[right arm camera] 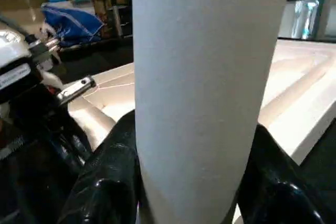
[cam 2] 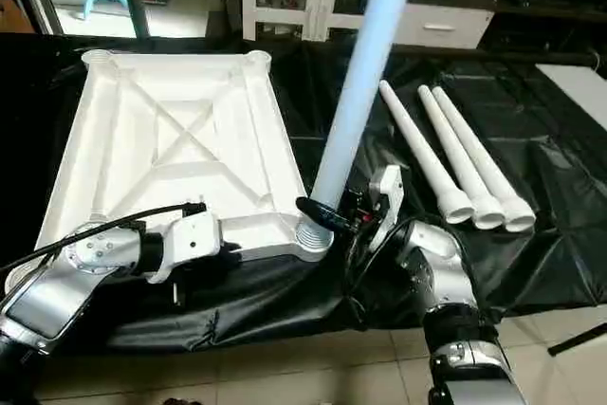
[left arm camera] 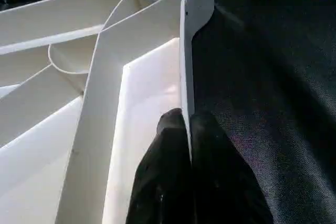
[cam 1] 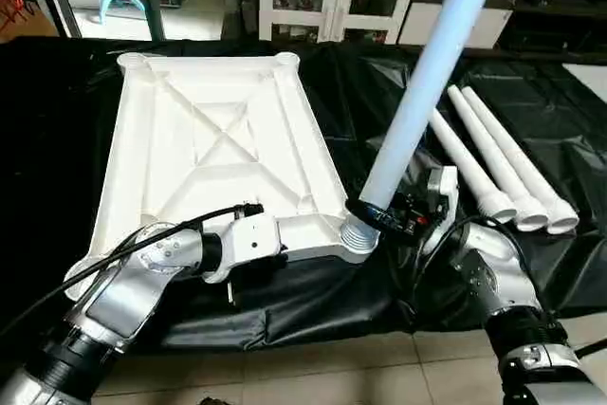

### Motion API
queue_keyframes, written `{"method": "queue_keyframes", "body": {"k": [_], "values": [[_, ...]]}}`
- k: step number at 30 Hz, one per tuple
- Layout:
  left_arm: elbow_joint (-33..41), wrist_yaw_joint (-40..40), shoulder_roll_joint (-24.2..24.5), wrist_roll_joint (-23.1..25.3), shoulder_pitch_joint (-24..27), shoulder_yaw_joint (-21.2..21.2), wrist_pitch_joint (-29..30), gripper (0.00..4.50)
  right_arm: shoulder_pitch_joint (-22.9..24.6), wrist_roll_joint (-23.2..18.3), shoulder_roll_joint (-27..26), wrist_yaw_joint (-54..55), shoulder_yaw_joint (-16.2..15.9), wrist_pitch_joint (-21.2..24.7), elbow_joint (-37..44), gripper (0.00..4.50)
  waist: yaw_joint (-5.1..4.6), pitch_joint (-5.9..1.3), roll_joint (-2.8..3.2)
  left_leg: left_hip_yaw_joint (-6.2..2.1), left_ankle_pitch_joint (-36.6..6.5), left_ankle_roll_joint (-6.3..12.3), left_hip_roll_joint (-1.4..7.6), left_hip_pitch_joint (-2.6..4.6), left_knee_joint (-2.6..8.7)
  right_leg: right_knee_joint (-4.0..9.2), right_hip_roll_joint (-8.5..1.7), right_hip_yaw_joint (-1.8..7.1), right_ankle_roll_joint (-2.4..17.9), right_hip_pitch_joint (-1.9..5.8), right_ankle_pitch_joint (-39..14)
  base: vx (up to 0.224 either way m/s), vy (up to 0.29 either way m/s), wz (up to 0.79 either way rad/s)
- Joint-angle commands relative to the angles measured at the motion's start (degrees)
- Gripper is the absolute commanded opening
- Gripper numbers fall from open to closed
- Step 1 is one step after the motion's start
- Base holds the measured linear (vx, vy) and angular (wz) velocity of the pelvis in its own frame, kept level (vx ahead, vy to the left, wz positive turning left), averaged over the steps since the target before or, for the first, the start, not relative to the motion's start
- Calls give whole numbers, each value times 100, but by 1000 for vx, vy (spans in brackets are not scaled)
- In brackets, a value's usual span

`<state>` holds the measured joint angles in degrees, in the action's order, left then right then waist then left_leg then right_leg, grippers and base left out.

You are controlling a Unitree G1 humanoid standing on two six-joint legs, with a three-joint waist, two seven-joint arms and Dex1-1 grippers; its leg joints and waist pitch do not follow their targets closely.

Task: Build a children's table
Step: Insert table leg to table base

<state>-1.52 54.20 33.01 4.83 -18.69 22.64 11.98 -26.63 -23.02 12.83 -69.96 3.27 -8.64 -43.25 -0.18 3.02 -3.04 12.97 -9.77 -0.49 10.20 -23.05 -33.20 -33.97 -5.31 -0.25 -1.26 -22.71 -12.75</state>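
- The tabletop [cam 1: 223, 144] lies upside down on the black sheet [cam 1: 531, 120], X-ribs facing up.
- Left gripper [left arm camera: 189, 129] is clamped tight on the tabletop's near rim, one black finger inside the wall, one outside, a little way along from the near right corner socket [cam 1: 358, 234].
- Right gripper [cam 2: 327, 215] is clenched around a leg [cam 1: 422, 92], low on the tube, just above that socket.
- That leg stands in the corner socket, leaning away to the right.
- Three more legs [cam 1: 498, 163] lie side by side on the sheet, well to the right of the tabletop and apart from both grippers.
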Motion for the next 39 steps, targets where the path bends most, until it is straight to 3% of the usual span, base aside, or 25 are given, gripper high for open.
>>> {"method": "queue_keyframes", "body": {"k": [1, 11, 19, 21, 25, 34, 39], "values": [[-359, -70, 13, 302, 119, 189, 111, 0, 329, 221, 94, 214, -26, 330, -492, 186, -48, -122, 97, -262, -2878, -487, 366, 278, 591, 478, -198, 144, 908, -112, -1786, 0, 0, 0], [-352, -105, 20, 326, 120, 204, 104, 0, 491, 207, -19, 513, 56, 329, -460, 186, -51, -98, 91, -302, -3226, -607, 371, 300, 622, 553, -220, 154, 682, -167, -2345, 0, 0, 0], [-345, -117, 9, 340, 120, 204, 100, 0, 780, 724, 7, 654, -279, -503, -418, 186, -49, -110, 98, -293, -3199, -628, 369, 305, 655, 549, -191, 135, 669, -154, -2014, 0, 0, 0], [-344, -114, 4, 349, 116, 204, 101, 0, 817, 764, -29, 761, -272, -647, -424, 186, -57, -88, 96, -305, -3362, -655, 366, 303, 669, 580, -199, 138, 601, -179, -2270, 0, 0, 0], [-361, -121, -3, 354, 104, 202, 98, 0, 852, 742, -51, 819, -284, -684, -423, 186, -77, -71, 93, -358, -3808, -702, 361, 344, 669, 648, -211, 141, 456, -228, -2849, 0, 0, 0], [-386, -132, -11, 359, 102, 203, 97, 0, 815, 310, -195, 963, -40, -318, -383, 186, -96, -83, 115, -361, -3800, -713, 361, 317, 703, 624, -184, 135, 517, -209, -2443, 0, 0, 0], [-387, -138, -9, 368, 99, 196, 93, 0, 784, 245, -174, 966, 4, -126, -430, 186, -97, -75, 134, -364, -3965, -762, 358, 349, 704, 649, -187, 131, 484, -241, -2573, 0, 0, 0]]}}
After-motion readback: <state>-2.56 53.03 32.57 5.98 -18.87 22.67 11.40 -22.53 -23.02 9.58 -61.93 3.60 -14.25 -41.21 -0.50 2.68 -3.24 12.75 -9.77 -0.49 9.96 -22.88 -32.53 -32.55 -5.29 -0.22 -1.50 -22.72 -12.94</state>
